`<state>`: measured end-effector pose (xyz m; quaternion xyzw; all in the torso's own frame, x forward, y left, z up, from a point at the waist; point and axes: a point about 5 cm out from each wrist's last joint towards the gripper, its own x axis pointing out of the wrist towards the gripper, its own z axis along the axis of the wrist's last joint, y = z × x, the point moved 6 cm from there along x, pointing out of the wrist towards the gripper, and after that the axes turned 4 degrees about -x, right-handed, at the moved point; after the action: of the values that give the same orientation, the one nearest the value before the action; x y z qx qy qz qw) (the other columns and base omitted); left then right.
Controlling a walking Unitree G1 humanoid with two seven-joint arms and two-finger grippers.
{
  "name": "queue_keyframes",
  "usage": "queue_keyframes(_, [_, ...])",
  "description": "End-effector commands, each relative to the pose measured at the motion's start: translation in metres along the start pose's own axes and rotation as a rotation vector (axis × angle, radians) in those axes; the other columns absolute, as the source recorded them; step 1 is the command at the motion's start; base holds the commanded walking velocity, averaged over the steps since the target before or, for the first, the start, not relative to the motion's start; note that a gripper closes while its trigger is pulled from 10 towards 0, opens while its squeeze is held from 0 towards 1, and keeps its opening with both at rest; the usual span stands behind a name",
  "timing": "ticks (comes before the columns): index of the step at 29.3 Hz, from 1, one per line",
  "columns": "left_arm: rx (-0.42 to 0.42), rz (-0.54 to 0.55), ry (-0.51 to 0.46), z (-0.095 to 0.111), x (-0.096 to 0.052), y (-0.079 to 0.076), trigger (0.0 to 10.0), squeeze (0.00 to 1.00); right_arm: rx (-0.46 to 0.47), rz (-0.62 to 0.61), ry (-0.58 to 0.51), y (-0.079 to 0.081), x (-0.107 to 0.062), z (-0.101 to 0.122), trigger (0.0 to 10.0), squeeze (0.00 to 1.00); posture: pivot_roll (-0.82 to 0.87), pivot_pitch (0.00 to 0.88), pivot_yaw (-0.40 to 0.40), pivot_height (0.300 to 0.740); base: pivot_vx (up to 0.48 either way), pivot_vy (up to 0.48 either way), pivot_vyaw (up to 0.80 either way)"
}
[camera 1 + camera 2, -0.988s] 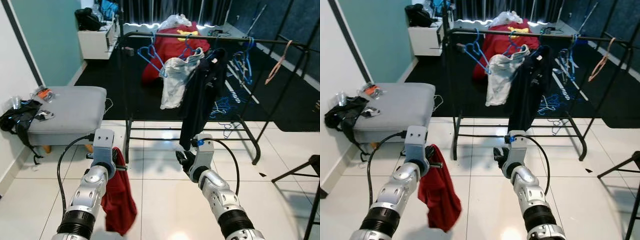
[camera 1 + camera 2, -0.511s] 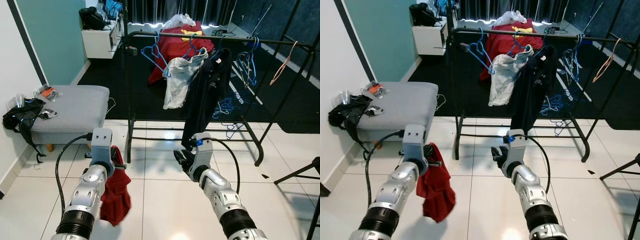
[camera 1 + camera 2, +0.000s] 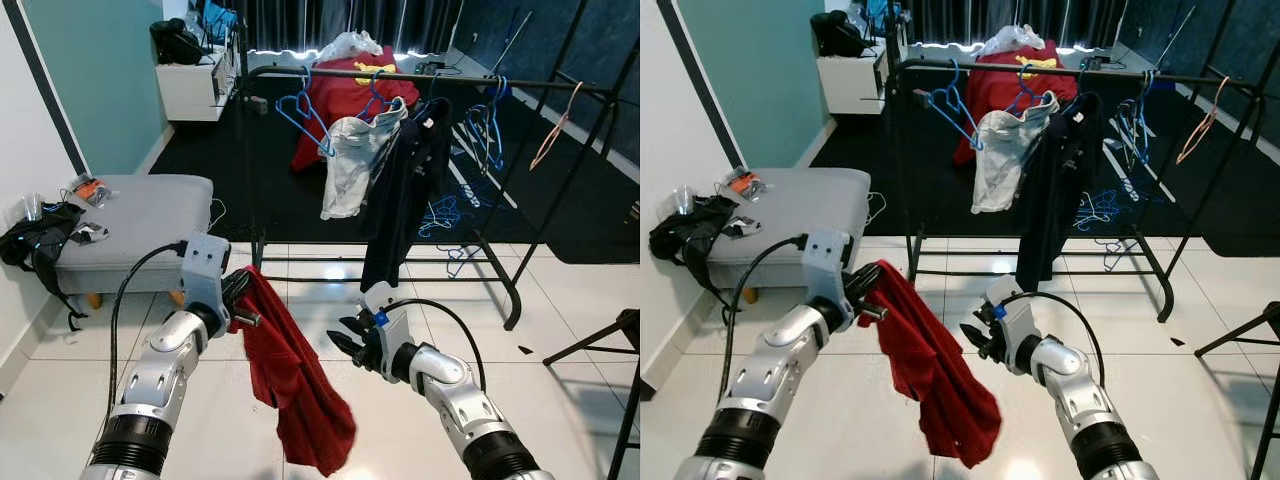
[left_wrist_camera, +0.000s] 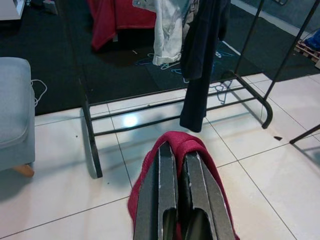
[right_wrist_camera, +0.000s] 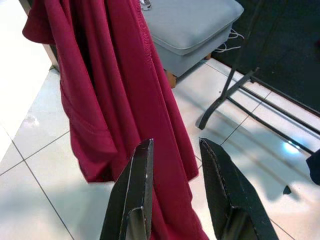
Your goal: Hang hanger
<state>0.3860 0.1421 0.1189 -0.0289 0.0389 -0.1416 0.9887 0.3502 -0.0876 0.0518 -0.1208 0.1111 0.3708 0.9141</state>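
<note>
Red garment (image 3: 295, 385), one — two end effectors

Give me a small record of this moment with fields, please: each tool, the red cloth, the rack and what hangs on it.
left tool: shut on the red garment, raised in front of the robot
right tool: open, turned toward the garment, not touching it
red garment: hangs from the left tool, above the white tiled floor
clothes rack: stands ahead, black
on the rack: blue hangers, pale shirt, dark garment
grey ottoman: at the robot's left
</note>
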Motion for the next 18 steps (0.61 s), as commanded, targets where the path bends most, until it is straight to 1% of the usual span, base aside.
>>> queue_keyframes(1, [-0.013,0.035,-0.008,0.004,0.002,0.006,10.0,0.0,0.01,-0.001,-0.054,0.006,0.004,0.012,10.0,0.0,-0.05,0.0,-0.02,0.74,0.0,0.0,0.0])
queue_keyframes(5, [-0.013,0.035,-0.008,0.004,0.002,0.006,10.0,0.0,0.01,-0.001,-0.054,0.006,0.004,0.012,10.0,0.0,-0.05,0.0,-0.02,0.74,0.0,0.0,0.0])
queue_keyframes(6, [-0.021,-0.015,-0.043,0.014,0.001,0.0,10.0,0.0,0.042,0.012,-0.093,0.007,0.004,0.02,10.0,0.0,-0.04,0.0,-0.032,0.74,0.0,0.0,0.0])
queue_keyframes(8, [-0.021,-0.015,-0.043,0.014,0.001,0.0,10.0,0.0,0.042,0.012,-0.093,0.007,0.004,0.02,10.0,0.0,-0.04,0.0,-0.032,0.74,0.0,0.0,0.0])
queue_keyframes(9, [-0.038,-0.079,-0.094,0.034,0.0,-0.005,10.0,0.0,0.059,0.036,-0.143,0.006,0.003,0.032,10.0,1.0,-0.04,0.0,-0.044,0.74,0.0,0.0,0.0])
queue_keyframes(10, [-0.038,-0.079,-0.094,0.034,0.0,-0.005,10.0,0.0,0.059,0.036,-0.143,0.006,0.003,0.032,10.0,1.0,-0.04,0.0,-0.044,0.74,0.0,0.0,0.0])
queue_keyframes(11, [-0.046,-0.172,-0.154,0.058,-0.004,-0.014,10.0,0.0,0.041,0.074,-0.162,0.006,0.002,0.038,10.0,1.0,-0.04,0.0,-0.042,0.74,0.0,0.0,0.0])
queue_keyframes(12, [-0.025,-0.267,-0.201,0.077,-0.01,-0.023,10.0,0.0,0.015,0.075,-0.161,0.003,0.001,0.039,10.0,1.0,-0.04,0.0,-0.041,0.74,0.0,0.0,0.0])
queue_keyframes(15, [-0.025,-0.267,-0.201,0.077,-0.01,-0.023,10.0,0.0,0.015,0.075,-0.161,0.003,0.001,0.039,10.0,1.0,-0.04,0.0,-0.041,0.74,0.0,0.0,0.0])
queue_keyframes(16, [0.001,-0.339,-0.228,0.088,-0.015,-0.032,10.0,0.0,0.005,0.063,-0.16,-0.001,0.001,0.039,10.0,1.0,-0.04,0.0,-0.042,0.74,0.0,0.0,0.0])
queue_keyframes(17, [0.001,-0.339,-0.228,0.088,-0.015,-0.032,10.0,0.0,0.005,0.063,-0.16,-0.001,0.001,0.039,10.0,1.0,-0.04,0.0,-0.042,0.74,0.0,0.0,0.0])
queue_keyframes(18, [0.025,-0.406,-0.237,0.092,-0.02,-0.039,10.0,0.0,0.01,0.041,-0.165,-0.004,0.0,0.04,10.0,1.0,-0.04,0.0,-0.042,0.74,0.0,0.0,0.0])
